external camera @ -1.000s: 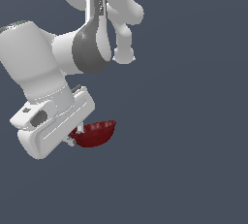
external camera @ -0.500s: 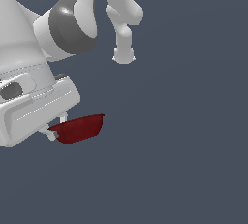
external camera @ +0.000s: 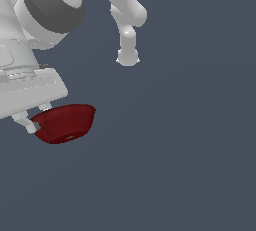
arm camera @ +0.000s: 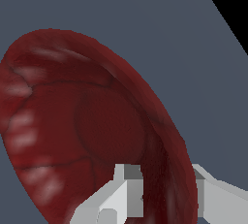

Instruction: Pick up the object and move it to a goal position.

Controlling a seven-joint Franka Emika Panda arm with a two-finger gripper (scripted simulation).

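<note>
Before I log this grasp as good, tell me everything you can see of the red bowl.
The bowl is small, round and shallow, dark red, with a flat base and a mottled, faintly veined inside. It looks rigid, with a dull sheen. It hangs tilted in mid-air at the exterior view's lower left, its flat base showing from below. The tool grips its rim, one finger inside and one outside the wall. Nothing else touches it.

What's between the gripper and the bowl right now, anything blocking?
Nothing visible. The gripper already straddles the rim of the dark red bowl, one finger inside and one outside in the wrist view. In the exterior view the bowl hangs tilted under the hand. No goal marker shows, so that path can't be judged.
</note>
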